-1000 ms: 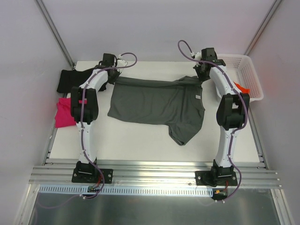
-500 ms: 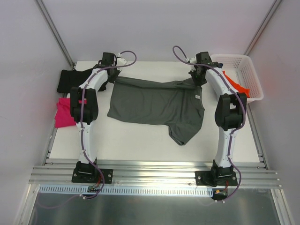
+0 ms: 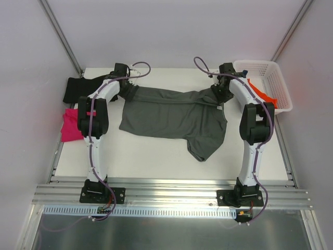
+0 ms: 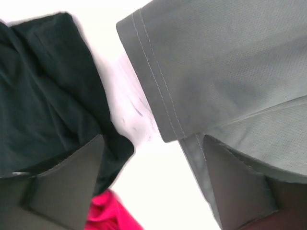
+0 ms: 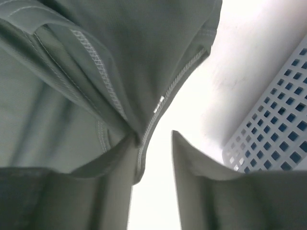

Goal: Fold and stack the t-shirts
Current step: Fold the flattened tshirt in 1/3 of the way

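The dark grey t-shirt [image 3: 171,117] lies spread across the middle of the table, its pale neck label [image 3: 219,107] near the right edge. Above its far left corner my left gripper [image 3: 126,87] stands open. In the left wrist view its left finger is over the black t-shirt and its right one over the grey hem [image 4: 216,72], with a strip of bare table between. My right gripper [image 3: 220,94] is open over the far right corner. The shirt's seam [image 5: 144,129] rests against its left finger [image 5: 112,191], with a gap to the other. A black t-shirt [image 3: 78,88] and a magenta one [image 3: 70,125] lie at the left.
A white lattice basket [image 3: 270,78] stands at the back right, close to my right arm, with an orange t-shirt [image 3: 265,97] in it. The basket wall [image 5: 273,129] also shows in the right wrist view. Grey walls enclose the table on three sides.
Both grippers have opened and let go of the grey shirt's far edge, which now lies on the table. Both wrists came slightly nearer and lower.
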